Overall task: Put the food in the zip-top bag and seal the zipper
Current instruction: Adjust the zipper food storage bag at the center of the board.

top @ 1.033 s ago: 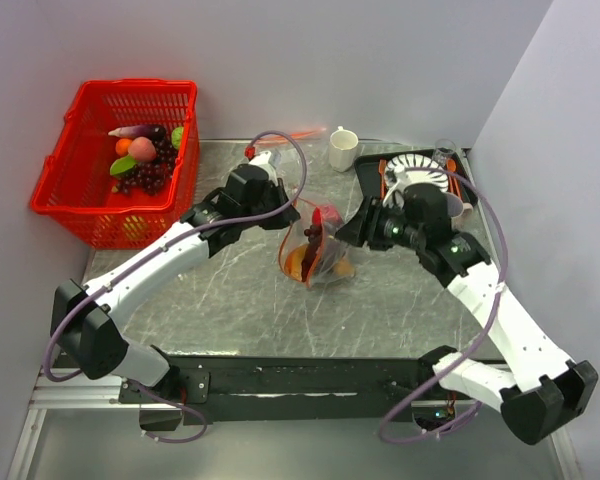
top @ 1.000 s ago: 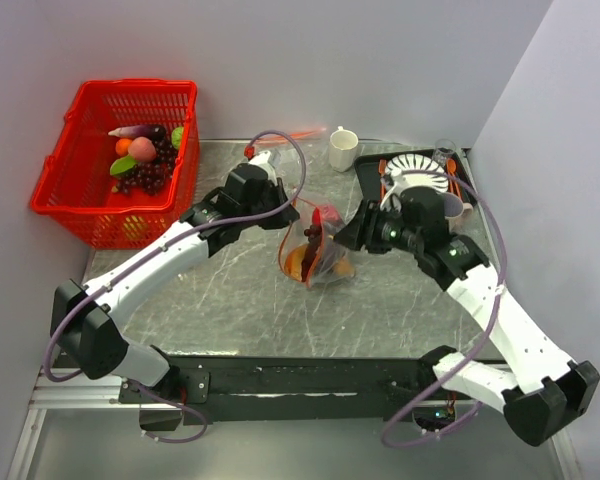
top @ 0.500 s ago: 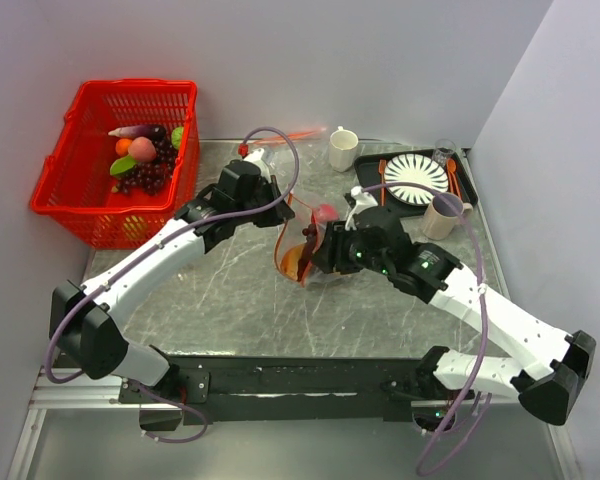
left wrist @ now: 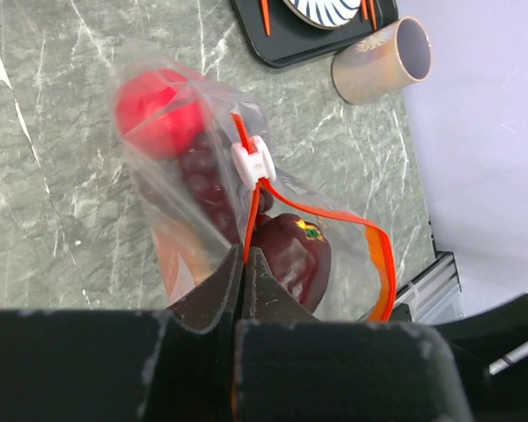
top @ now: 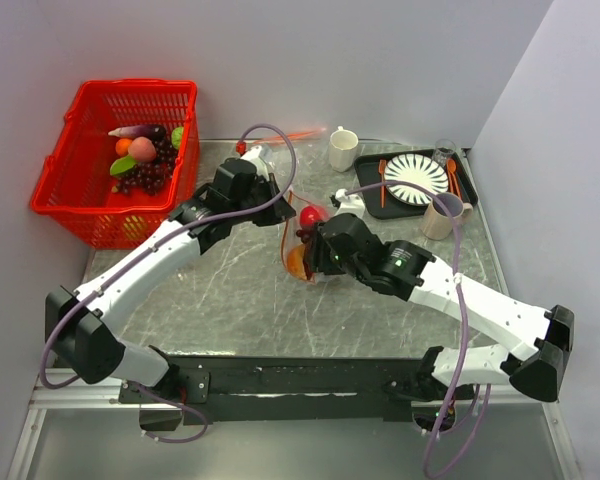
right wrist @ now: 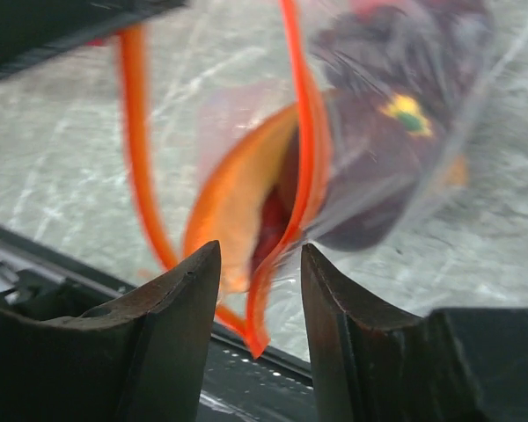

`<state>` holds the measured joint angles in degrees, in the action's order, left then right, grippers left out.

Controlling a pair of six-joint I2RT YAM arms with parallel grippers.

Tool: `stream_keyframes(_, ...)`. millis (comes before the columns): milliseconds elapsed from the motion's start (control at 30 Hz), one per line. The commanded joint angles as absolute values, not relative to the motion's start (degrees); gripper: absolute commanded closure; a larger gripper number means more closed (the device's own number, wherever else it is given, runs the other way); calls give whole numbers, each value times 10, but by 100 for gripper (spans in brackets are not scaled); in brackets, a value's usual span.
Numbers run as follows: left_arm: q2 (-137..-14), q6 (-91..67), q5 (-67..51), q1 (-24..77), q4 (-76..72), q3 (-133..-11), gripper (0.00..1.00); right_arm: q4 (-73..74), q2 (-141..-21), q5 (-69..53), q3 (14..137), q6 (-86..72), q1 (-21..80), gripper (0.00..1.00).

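The clear zip-top bag hangs in the middle of the table, held up by its mouth. My left gripper is shut on the orange-red zipper, just below the white slider. Inside the bag I see the red round fruit, the dark purple grapes and the orange-brown piece. My right gripper is open, with the lower end of the zipper strip hanging between its fingers. In the top view the right gripper is at the bag's right side.
A red basket with a peach, an eggplant and grapes stands at the far left. A white cup, a black tray with a striped plate and a tan mug are at the back right. The mug also shows in the left wrist view.
My right arm has moved slightly left and down at the bag, and its open fingers now straddle the zipper's end. My left gripper kept its hold and shifted slightly.
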<state>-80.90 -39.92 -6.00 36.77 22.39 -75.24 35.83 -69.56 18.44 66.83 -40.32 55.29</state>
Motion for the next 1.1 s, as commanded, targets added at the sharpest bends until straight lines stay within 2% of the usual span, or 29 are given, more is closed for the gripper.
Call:
stream_keyframes(0, -773, -406, -68, 364, 207, -775, 99, 388, -692, 246, 686, -420, 561, 51)
stream_keyframes(233, -775, -401, -58, 360, 219, -780, 99, 410, -656, 248, 662, -432, 565, 61)
stream_keyframes(467, -773, -405, -66, 358, 213, -773, 99, 419, -645, 264, 666, -401, 565, 100)
stream_keyframes(600, -771, -407, -67, 358, 214, -766, 99, 477, -674, 285, 742, -380, 564, 100)
stream_keyframes(867, -764, -435, -96, 358, 171, -693, 99, 499, -679, 323, 895, -313, 564, 100)
stream_keyframes(967, -764, -433, -91, 358, 178, -691, 99, 483, -678, 324, 891, -304, 564, 100)
stream_keyframes(1067, -758, -418, -67, 358, 211, -722, 99, 475, -680, 304, 834, -316, 550, 100)
